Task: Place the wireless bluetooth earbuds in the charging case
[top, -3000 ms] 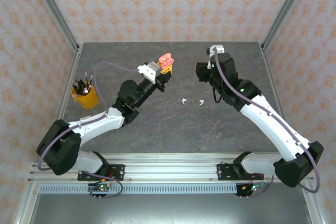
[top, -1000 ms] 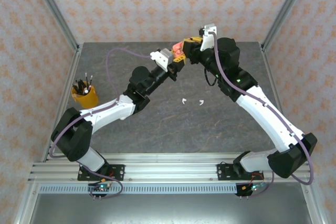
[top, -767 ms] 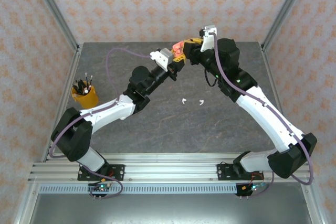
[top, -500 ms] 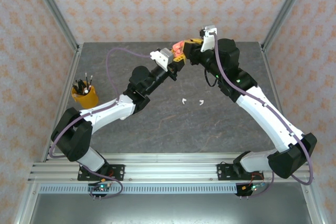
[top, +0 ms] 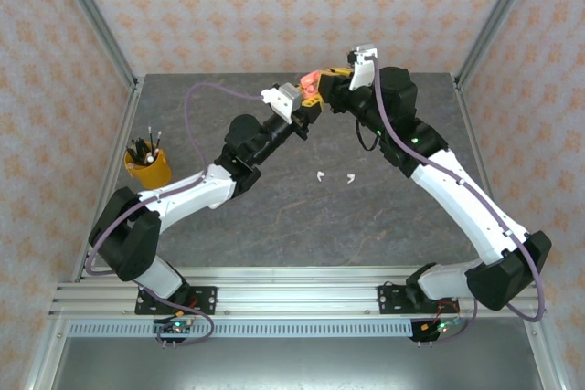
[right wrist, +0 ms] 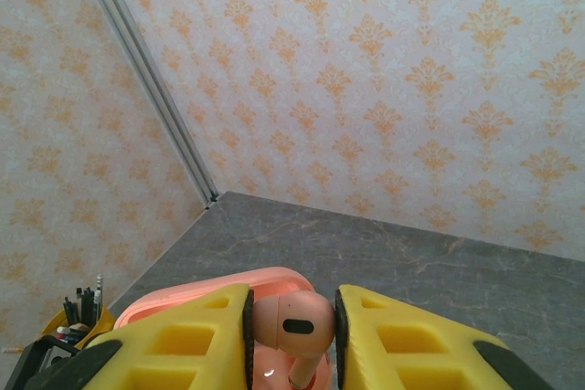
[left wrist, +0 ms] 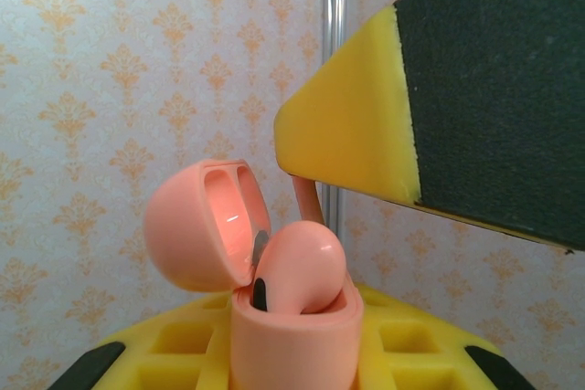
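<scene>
Grey marbled stone makes up the surface [top: 274, 216], closed in by walls of orange-patterned paper. Both arms reach to its far middle, where their tips meet above it. A yellow cup of pens [top: 149, 169] stands near the surface's left edge, well apart from everything else.

The left claw [top: 309, 102] is clamped on the salmon-pink charging case [left wrist: 297, 340], gripping its lower body between yellow fingers and holding it upright in the air. The case's lid [left wrist: 206, 226] is swung open to the left. The right claw [top: 335, 75] comes in from the opposite side, pinched on a salmon-pink earbud [right wrist: 291, 321]. Its rounded head is squeezed between the two pads and its stem points down at the open case just beneath.

In the left wrist view a second pink earbud [left wrist: 297, 273] sits in the mouth of the case with its bulb poking out.

Two white earbuds [top: 320, 175] [top: 350, 178] lie side by side on the surface, near its middle, touching nothing.
</scene>
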Controlling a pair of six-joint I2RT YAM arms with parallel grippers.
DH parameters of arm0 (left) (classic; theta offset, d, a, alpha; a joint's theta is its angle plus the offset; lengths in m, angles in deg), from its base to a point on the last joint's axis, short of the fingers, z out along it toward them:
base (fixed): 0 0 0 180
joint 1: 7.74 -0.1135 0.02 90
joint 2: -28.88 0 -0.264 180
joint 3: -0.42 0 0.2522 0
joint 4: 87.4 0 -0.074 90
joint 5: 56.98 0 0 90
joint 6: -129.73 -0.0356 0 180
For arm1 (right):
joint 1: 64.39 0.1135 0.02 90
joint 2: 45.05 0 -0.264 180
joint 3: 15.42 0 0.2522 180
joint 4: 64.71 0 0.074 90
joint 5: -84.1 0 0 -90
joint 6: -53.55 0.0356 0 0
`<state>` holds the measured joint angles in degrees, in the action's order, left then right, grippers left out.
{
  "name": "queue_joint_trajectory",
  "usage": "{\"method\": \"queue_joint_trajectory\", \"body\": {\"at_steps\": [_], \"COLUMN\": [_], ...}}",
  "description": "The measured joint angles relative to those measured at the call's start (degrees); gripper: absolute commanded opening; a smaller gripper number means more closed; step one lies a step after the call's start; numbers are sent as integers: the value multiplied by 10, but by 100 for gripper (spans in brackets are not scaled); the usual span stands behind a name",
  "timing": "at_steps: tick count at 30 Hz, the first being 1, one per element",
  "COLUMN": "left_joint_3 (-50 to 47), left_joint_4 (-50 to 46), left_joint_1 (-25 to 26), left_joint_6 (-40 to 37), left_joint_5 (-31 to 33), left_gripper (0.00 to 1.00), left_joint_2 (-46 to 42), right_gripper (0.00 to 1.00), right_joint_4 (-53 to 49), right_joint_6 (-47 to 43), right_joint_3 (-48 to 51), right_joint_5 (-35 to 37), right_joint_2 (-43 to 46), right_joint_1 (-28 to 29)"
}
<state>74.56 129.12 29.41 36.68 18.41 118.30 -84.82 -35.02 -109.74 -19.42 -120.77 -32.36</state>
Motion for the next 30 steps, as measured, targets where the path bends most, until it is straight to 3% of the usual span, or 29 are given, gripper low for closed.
{"method": "queue_joint_trajectory", "body": {"at_steps": [30], "left_joint_3": [0], "left_joint_4": [-9], "left_joint_1": [0], "left_joint_6": [0], "left_joint_5": [0], "left_gripper": [0], "left_joint_2": [0], "right_gripper": [28], "right_joint_4": [4], "right_joint_6": [-49], "right_joint_3": [0], "right_joint_5": [-25], "right_joint_2": [-16], "right_joint_1": [-3]}}
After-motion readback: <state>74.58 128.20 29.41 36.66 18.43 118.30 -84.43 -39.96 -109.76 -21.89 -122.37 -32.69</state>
